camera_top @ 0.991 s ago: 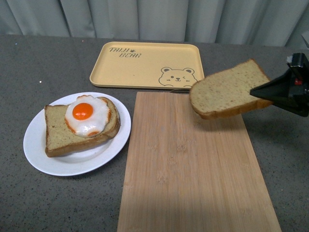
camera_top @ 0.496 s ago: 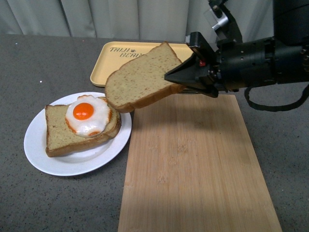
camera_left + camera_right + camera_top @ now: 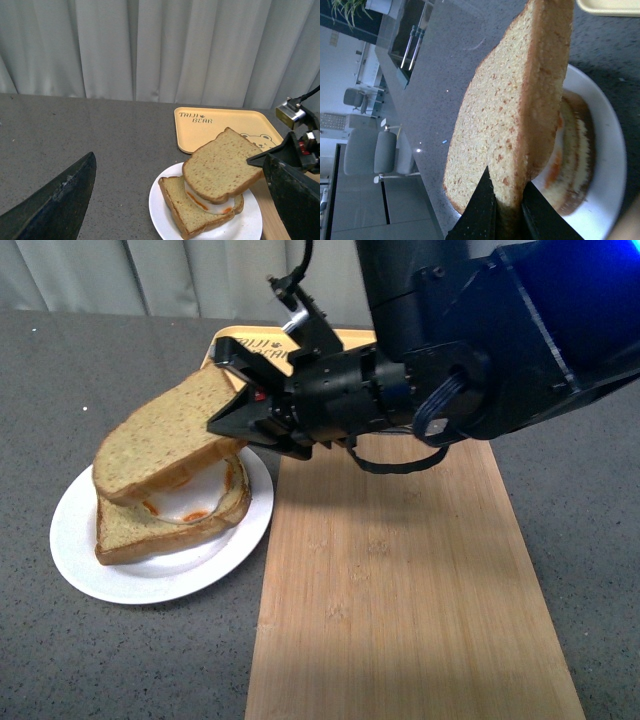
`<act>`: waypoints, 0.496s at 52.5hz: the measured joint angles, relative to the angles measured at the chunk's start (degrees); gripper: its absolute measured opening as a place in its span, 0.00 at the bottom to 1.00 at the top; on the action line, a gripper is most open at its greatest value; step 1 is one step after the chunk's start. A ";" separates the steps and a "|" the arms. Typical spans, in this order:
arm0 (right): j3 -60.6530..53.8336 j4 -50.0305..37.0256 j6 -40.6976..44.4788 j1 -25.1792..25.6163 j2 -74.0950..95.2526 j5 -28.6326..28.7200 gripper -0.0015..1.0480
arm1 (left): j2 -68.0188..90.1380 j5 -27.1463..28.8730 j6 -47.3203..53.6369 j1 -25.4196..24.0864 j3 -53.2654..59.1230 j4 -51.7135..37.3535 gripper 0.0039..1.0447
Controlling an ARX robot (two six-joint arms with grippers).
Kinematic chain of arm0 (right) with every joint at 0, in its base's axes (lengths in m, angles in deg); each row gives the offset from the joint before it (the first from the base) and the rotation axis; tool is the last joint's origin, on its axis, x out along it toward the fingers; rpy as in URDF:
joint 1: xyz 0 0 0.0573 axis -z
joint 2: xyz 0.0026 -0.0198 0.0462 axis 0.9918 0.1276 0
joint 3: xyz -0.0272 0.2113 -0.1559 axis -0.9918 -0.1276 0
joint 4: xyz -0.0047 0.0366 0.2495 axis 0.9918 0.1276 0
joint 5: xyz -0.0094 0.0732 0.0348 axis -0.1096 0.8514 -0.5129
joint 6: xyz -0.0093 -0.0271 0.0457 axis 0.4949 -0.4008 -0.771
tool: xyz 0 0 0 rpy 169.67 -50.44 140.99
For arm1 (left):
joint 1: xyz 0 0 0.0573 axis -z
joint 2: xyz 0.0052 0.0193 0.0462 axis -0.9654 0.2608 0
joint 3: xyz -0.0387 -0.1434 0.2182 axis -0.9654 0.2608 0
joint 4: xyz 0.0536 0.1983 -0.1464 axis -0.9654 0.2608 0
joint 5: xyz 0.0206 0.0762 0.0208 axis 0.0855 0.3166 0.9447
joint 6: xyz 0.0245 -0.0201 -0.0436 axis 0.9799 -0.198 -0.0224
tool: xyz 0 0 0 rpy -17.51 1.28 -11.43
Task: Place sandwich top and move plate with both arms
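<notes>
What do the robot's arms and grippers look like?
The right arm is black and bulky, its casing blue-lit, with looping black cables. The right gripper has pointed black fingers and a red spot. The left gripper shows dark, scuffed, blade-like fingers.

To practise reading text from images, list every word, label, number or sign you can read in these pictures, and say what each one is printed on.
"TAIJI BEAR": printed on the yellow tray; clear in the left wrist view, partly hidden behind the right gripper in the front view.
No other writing shows on the plate, the sandwich top or the wooden board.
</notes>
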 joint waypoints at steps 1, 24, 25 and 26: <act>0.24 0.02 -0.09 -0.20 0.26 0.00 0.04 | 0.00 0.00 0.00 0.00 0.00 0.00 0.94; 5.40 6.10 1.55 -2.05 5.70 -3.06 0.07 | 0.00 0.00 0.00 0.00 0.00 0.00 0.94; 5.29 6.25 1.81 -1.95 5.66 -3.67 0.11 | 0.00 0.00 0.00 0.00 0.00 0.00 0.94; 5.07 6.25 2.23 -1.86 5.57 -4.33 0.15 | 0.00 0.00 0.00 0.00 0.00 0.00 0.94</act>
